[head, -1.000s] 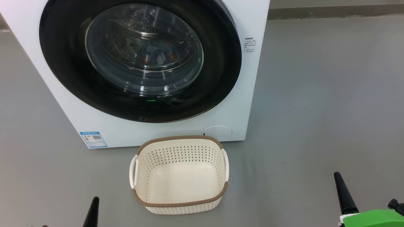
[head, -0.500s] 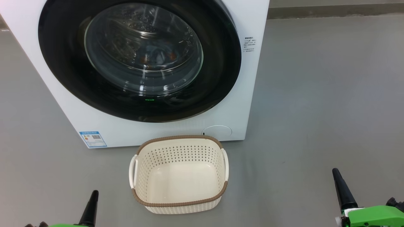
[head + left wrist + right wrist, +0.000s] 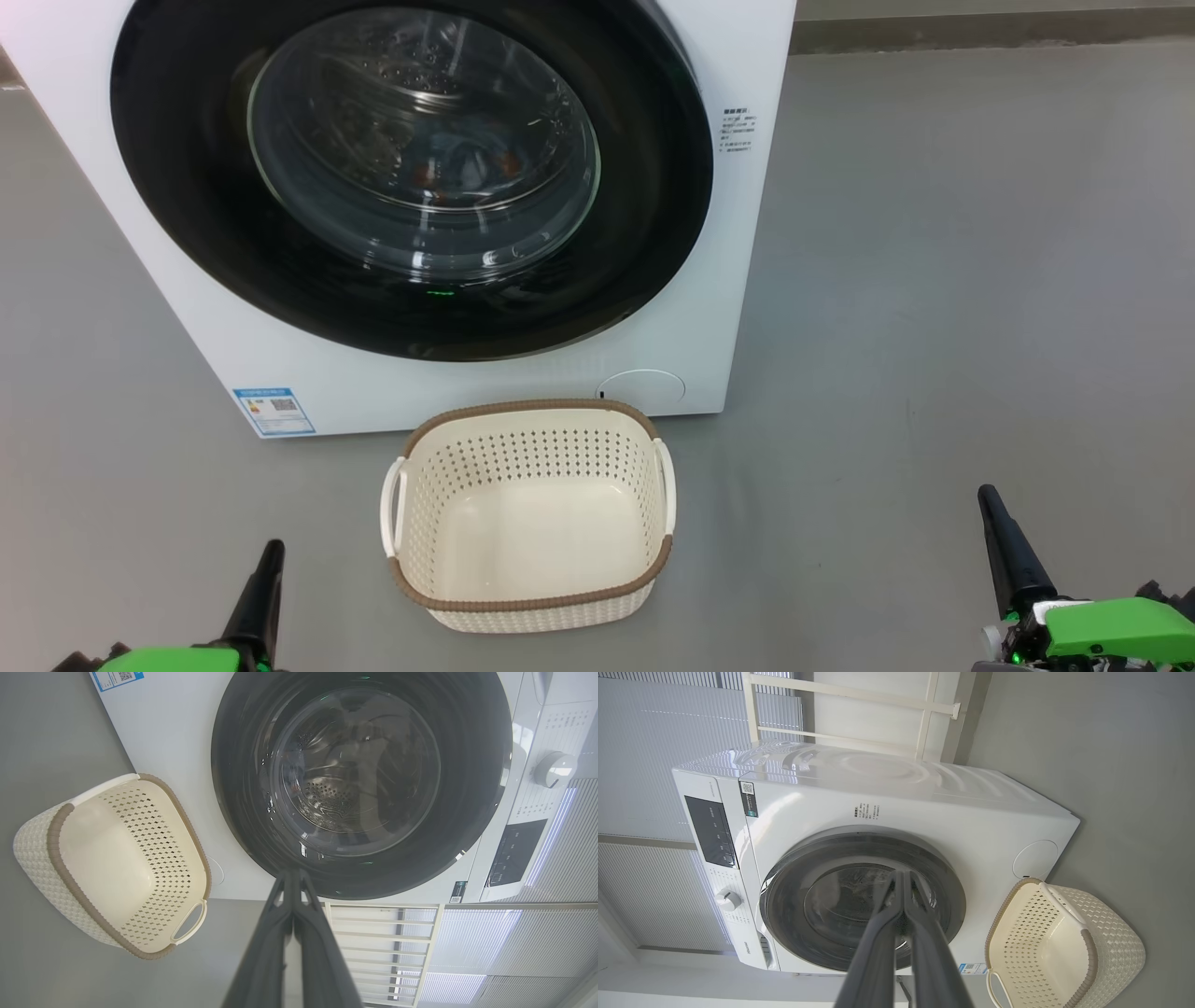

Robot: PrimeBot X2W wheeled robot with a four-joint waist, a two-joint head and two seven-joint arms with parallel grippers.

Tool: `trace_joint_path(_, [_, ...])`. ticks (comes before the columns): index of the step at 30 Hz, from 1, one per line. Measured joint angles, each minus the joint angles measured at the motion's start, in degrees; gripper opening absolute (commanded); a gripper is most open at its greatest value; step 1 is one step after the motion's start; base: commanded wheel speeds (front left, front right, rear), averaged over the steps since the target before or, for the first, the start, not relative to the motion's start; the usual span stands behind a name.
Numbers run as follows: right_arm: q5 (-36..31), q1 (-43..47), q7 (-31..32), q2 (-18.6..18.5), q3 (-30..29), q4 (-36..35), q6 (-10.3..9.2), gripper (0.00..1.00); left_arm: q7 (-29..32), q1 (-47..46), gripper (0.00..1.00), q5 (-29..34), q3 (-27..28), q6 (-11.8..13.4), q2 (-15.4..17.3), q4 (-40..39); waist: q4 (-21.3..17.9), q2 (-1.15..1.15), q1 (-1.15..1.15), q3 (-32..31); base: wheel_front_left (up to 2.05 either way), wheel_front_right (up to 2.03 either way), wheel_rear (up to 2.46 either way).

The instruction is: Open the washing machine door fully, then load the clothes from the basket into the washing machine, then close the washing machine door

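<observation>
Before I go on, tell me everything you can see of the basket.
The basket is a small cream perforated plastic tub, rounded rectangle, with a brown woven-look rim and two white side handles. It stands upright and empty on the grey floor, close in front of the washing machine; whether they touch is unclear.

Smooth grey floor (image 3: 952, 280); pale ribbed panels (image 3: 654, 882) and a white barred frame (image 3: 859, 695) line the back wall.

Washing machine door (image 3: 411, 177) is shut; cream basket (image 3: 532, 614) stands upright before it.
</observation>
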Motion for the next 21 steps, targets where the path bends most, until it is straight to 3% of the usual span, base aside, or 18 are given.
trace_joint_path(9, [6.01, -0.76, 1.18, 0.01, 0.00, 0.91, -0.16, 0.00, 1.52, -0.99, 0.00, -4.45, 0.45, -0.09, 0.01, 0.26, -0.04, 0.00, 0.00, 0.08, 0.00, 0.00, 0.00])
trace_joint_path(21, [6.32, -1.09, 1.18, 0.01, 0.00, 0.91, -0.16, 0.00, 1.52, -1.51, 0.00, -4.45, 0.52, -0.25, 0.01, 0.27, -0.04, 0.00, 0.00, 0.08, 0.00, 0.00, 0.00])
